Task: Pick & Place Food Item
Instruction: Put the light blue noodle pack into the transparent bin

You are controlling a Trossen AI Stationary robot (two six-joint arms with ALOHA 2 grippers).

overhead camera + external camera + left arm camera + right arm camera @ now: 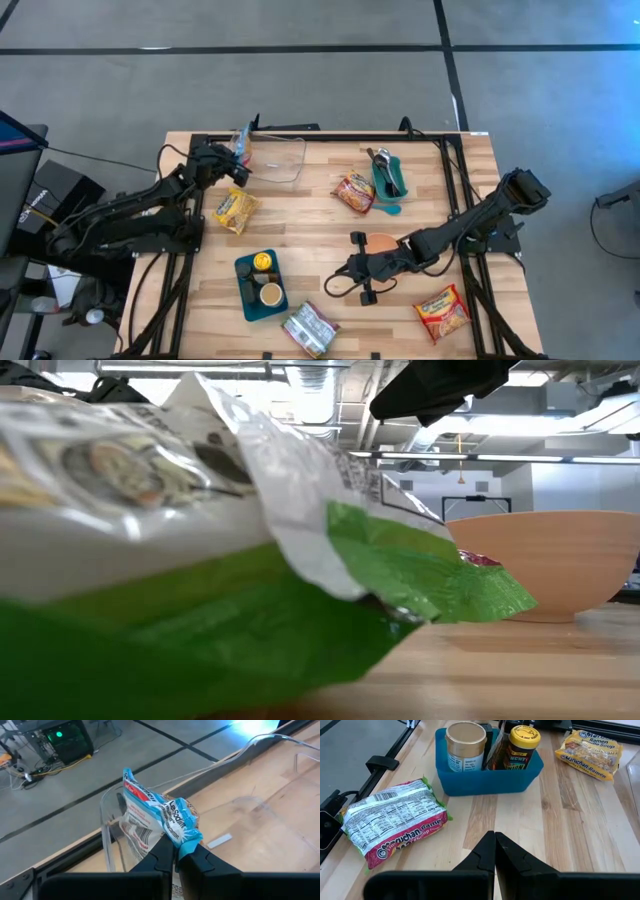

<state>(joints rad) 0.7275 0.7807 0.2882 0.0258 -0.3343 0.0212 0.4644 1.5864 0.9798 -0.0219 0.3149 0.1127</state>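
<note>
The left tool [174, 856] is clamped on one edge of the blue-and-white snack packet [157, 817], which hangs just over the near wall of the clear container [106, 827]. To place it cleanly, carry it further over the container's floor, lower it, then let go. The right tool [494, 851] waits pinched shut, empty, over the tabletop [580, 840] beside the blue bin [487, 780].

Both arms are dark, near black, built of slim jointed links with boxy housings at the joints. The left arm [130, 212] carries loose black cabling along it. The right arm [470, 225] ends in tapered matte fingers [512, 855] (smooth, unmarked plastic).
</note>
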